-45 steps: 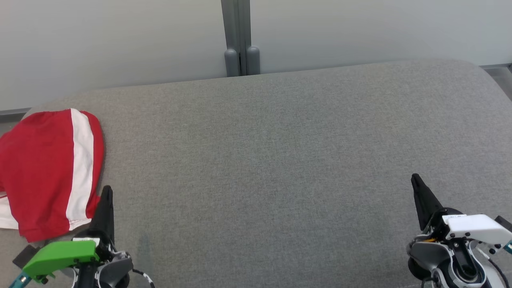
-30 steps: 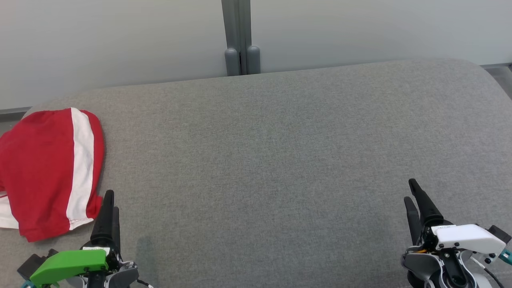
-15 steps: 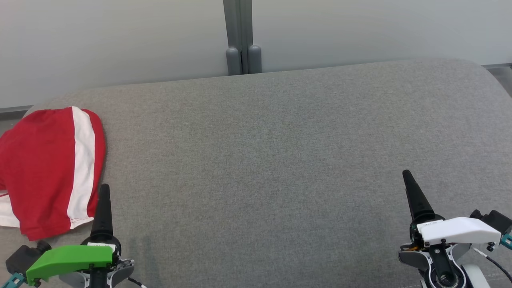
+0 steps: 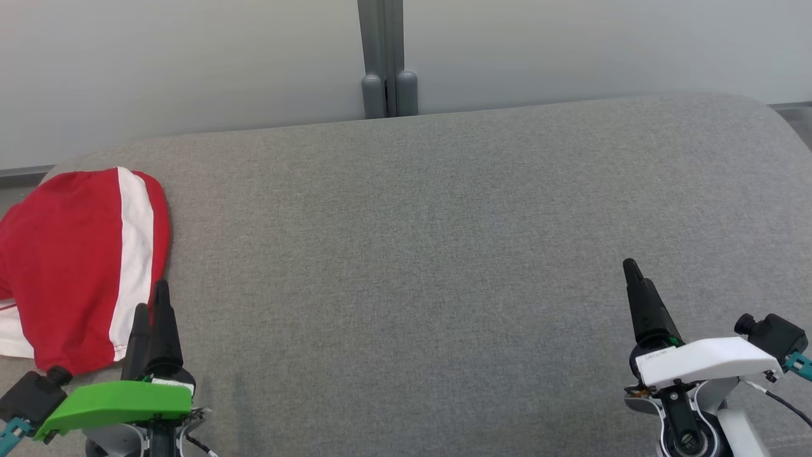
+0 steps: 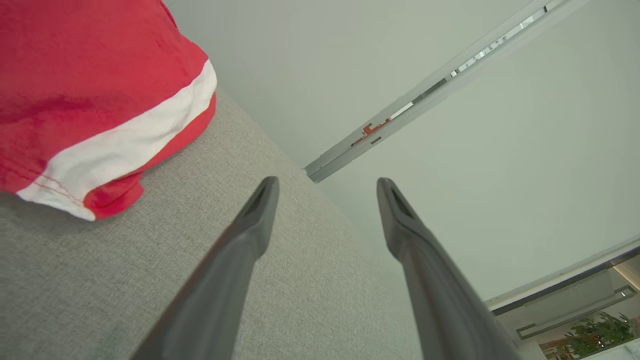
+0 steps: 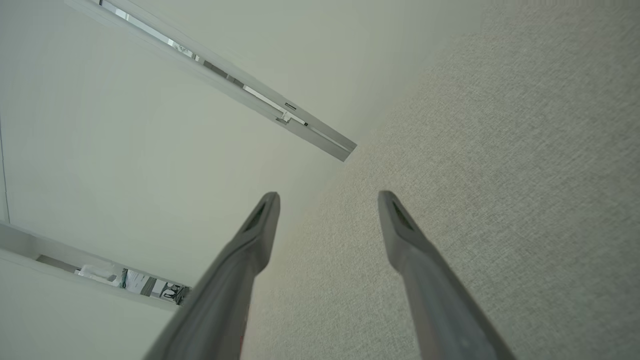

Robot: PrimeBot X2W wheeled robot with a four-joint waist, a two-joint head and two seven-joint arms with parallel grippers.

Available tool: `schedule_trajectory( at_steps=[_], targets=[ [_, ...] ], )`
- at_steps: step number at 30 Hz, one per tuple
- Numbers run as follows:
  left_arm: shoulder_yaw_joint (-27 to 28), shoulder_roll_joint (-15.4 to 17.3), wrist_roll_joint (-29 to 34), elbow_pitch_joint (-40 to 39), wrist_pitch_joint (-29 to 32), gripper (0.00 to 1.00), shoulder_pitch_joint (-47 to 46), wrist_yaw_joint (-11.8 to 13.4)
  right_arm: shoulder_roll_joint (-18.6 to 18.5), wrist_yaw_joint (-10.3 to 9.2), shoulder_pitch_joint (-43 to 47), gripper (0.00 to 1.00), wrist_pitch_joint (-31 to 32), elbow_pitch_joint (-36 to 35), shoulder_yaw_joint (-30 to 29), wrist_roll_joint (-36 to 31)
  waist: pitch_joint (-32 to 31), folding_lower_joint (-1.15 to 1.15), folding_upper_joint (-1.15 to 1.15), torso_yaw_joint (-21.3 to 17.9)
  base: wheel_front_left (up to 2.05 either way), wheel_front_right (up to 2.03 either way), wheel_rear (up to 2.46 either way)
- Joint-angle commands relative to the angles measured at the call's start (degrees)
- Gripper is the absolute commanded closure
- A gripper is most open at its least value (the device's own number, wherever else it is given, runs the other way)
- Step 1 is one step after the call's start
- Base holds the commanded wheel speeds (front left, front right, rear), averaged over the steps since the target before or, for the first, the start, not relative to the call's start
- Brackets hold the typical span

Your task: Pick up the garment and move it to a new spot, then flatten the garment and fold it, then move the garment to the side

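- one garment [image 4: 76,266], red with a white stripe, lies in a compact rounded shape at the left edge of the grey padded surface [image 4: 412,254], reaching toward its far left corner.
- left gripper [image 4: 151,297] over the near left corner; fingers spread wide, nothing between them; tips just beside the garment's near hem, apart from it in the left wrist view.
- right gripper [image 4: 631,273] near the near right corner; fingers wide, holding nothing, well apart from the garment.
- pale wall panels [image 4: 190,63] and a grey post [image 4: 380,57] behind the far edge.
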Motion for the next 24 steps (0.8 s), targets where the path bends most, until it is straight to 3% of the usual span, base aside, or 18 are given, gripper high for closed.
schedule_trajectory(
  at_steps=[1,24],
  targets=[
    [-0.1,0.4,2.7,-1.2,-0.6,0.00,-0.1,0.2,-0.3,0.02,-0.7,0.00,-0.7,-1.3,0.4,-2.5,0.0,0.00,0.00,0.0,0.00,0.00,0.00],
    [-1.3,0.6,22.5,-1.6,-4.5,0.00,1.5,0.1,-0.5,0.02,0.3,0.00,-4.7,-3.0,3.9,-22.7,-0.2,0.00,0.00,0.6,0.00,0.00,0.00]
  ],
)
